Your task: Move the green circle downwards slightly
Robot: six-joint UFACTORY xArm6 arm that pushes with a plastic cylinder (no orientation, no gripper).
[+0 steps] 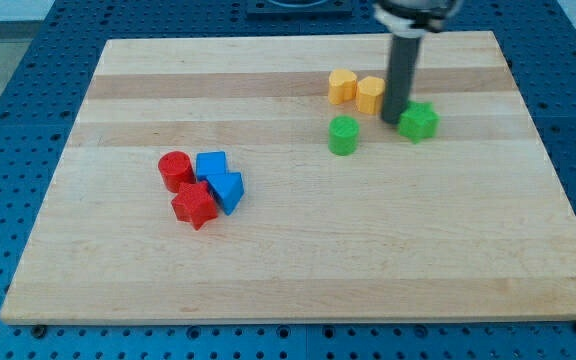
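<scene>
Green circle [343, 134]: small green cylinder block, standing upright on its flat base, round face up. Located right of centre in the upper half of the frame, on the counter [298, 250]. Lies below the two yellow blocks and apart from the green star to its right. Nothing touches it.

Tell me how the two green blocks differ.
The green circle is a round cylinder; the green star has points. The circle stands apart from my tip, on the view's left of it; the star sits right beside the tip on the view's right. Both share the same green.
</scene>
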